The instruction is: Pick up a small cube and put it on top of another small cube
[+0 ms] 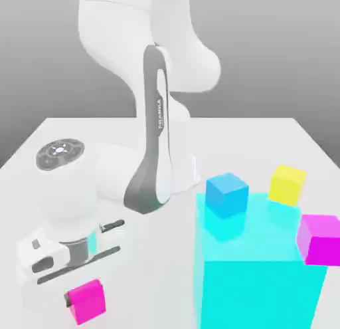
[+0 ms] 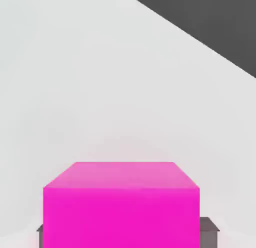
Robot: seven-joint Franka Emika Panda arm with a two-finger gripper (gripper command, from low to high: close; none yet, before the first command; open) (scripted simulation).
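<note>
The pincer (image 1: 85, 301) is closed on the pink cube (image 1: 86, 301), low on the worktop (image 1: 265, 141) — apparently the grasp step; next, lift and carry it onto another cube — perhaps the blue cube (image 1: 226, 194).

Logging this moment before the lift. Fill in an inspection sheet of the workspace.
Surface: white table, flat.
Job's things: pink cube between the fingers; small blue cube, yellow cube and magenta cube near the exterior view's right.
Clutter: large cyan block under the small cubes.
Grippers: gripper pointing down, shut on the pink cube; dark fingers flank it in the hand view.
Cables: nothing seen.
Surroundings: plain grey backdrop.
</note>
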